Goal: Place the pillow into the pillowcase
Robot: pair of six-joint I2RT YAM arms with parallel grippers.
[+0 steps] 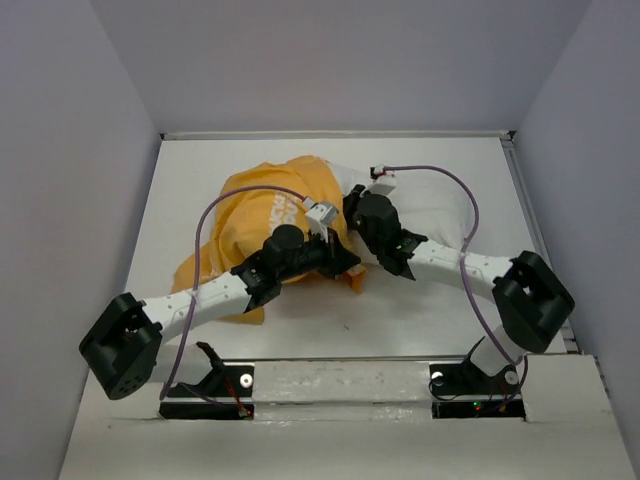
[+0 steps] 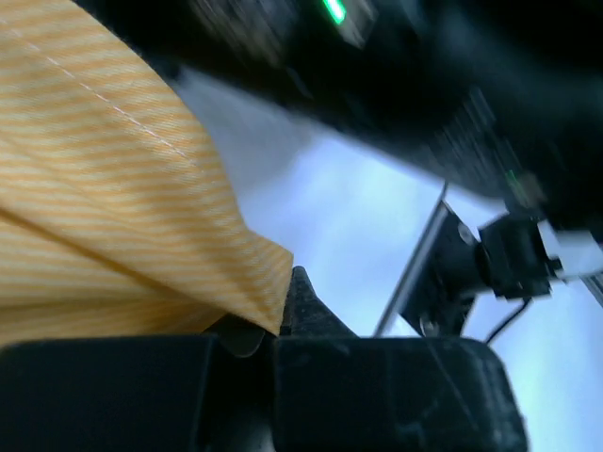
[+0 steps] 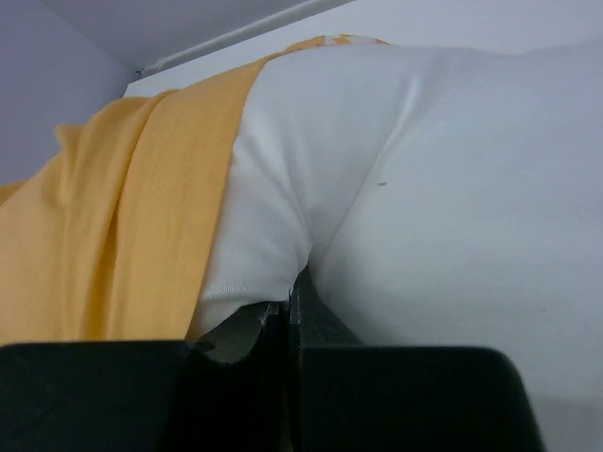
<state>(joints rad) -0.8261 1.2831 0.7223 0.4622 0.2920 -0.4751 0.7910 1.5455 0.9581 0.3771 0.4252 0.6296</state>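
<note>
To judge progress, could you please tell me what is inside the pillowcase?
One end of the pillow lies under the pillowcase edge, seen from the right wrist. How far it reaches inside is hidden by the orange fabric.

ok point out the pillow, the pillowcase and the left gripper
pillow (image 3: pixel 452 188), right wrist view, its bare white side
pillowcase (image 2: pixel 104 179), left wrist view, striped orange fabric above the fold
left gripper (image 2: pixel 287 301), left wrist view, closed fingertips at the pillowcase edge

pillowcase (image 1: pixel 245 205) heaped left, pillow (image 1: pixel 430 208) at right, open table (image 1: pixel 400 322) along near edge
</note>
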